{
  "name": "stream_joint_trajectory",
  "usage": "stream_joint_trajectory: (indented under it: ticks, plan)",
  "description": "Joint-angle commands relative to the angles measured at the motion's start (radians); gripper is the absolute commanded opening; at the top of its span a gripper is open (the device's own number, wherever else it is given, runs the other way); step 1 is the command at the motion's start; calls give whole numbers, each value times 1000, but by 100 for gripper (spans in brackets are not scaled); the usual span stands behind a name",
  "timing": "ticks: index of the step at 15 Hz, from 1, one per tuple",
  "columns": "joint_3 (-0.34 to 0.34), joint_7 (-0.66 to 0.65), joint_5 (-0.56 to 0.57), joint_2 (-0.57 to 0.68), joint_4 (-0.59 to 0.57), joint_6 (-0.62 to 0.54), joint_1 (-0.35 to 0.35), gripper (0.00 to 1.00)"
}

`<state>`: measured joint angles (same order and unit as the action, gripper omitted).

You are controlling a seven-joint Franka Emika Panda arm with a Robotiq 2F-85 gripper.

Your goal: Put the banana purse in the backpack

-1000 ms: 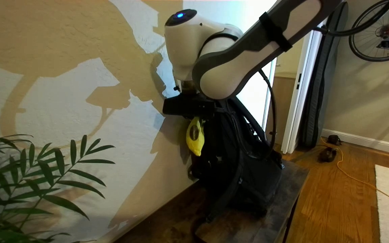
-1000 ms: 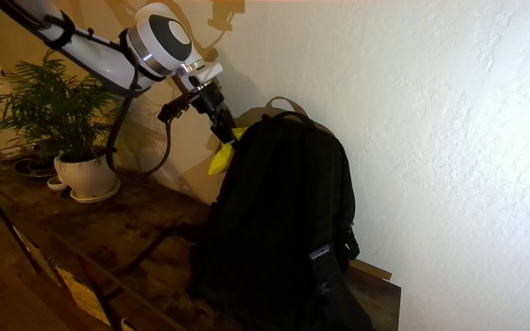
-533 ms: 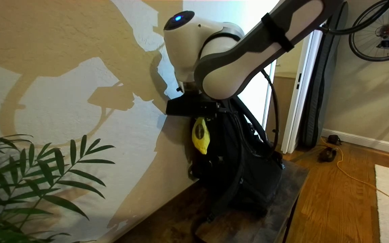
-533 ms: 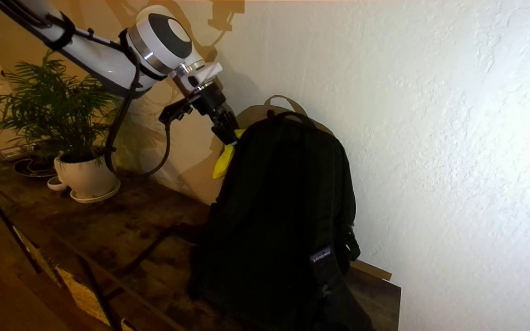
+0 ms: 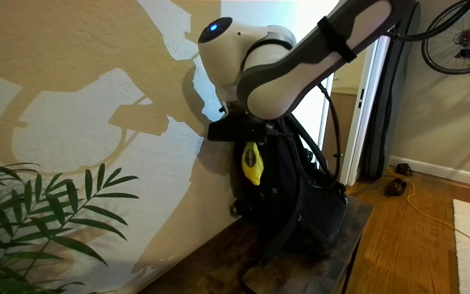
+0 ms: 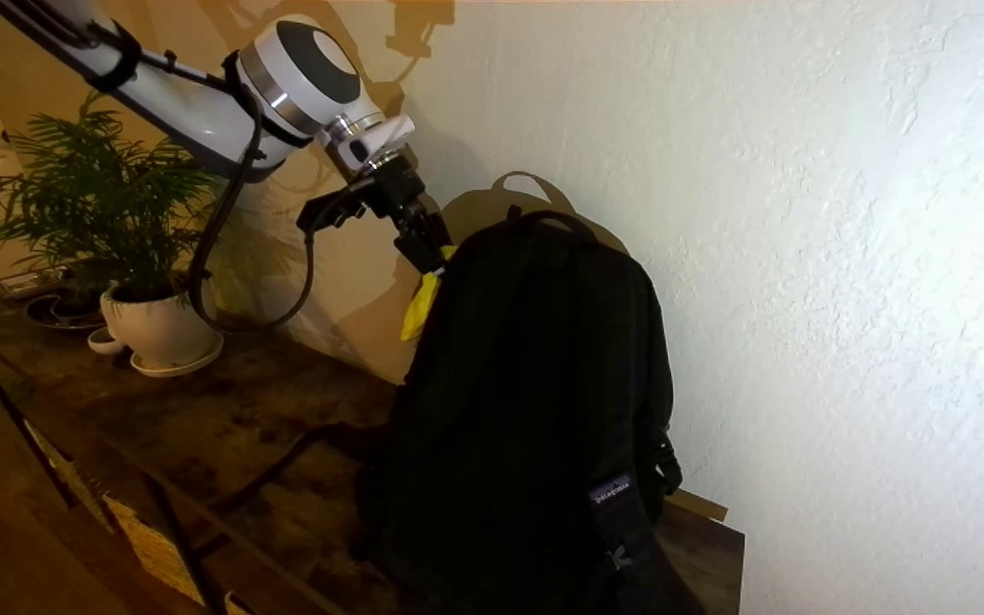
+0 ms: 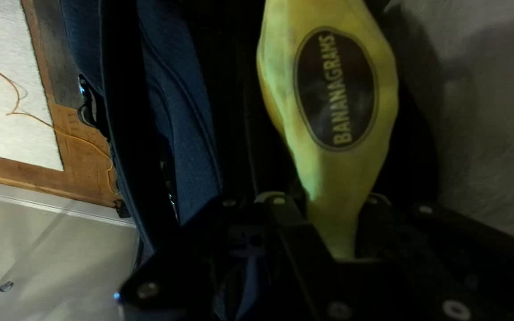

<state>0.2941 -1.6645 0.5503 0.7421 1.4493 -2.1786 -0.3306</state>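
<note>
Holds the banana purse (image 7: 335, 120) in the gripper (image 7: 328, 203), pinched by its narrow neck between both fingers (image 7: 283, 214). Hangs it free end down at the upper left of the backpack (image 6: 535, 401), near the wall (image 6: 757, 256), apparently outside; cannot tell touching from apart.

Looks light and soft-skinned, probably with loose filling in the bulging middle: likely to sag and sway, hardly to break. Best gripped at this neck, slim enough for a firm pinch, leaving the free end to go in first.

See only in the wrist view both fingers against the neck and a readable BANANAGRAMS label (image 7: 335, 89). Find in an exterior view nearly the whole banana purse (image 5: 253, 164) on the near side of the backpack, with fingers hidden behind a dark housing (image 5: 237, 130). Note in an exterior view a shoulder strap (image 6: 612, 384) with its brand label (image 6: 610, 489), and most of the banana purse lost behind the backpack's left edge. Cannot make out the backpack's mouth anywhere.
</note>
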Motion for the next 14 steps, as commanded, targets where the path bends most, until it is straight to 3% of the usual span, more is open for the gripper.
stream_joint_trajectory:
  ticks: [1,7,14]
  plan:
    - [-14,-9,27,-46,38,33,18,7]
    - [-56,104,-33,0,-33,35,98,7]
    - [-125,324,-223,86,-132,37,211,7]
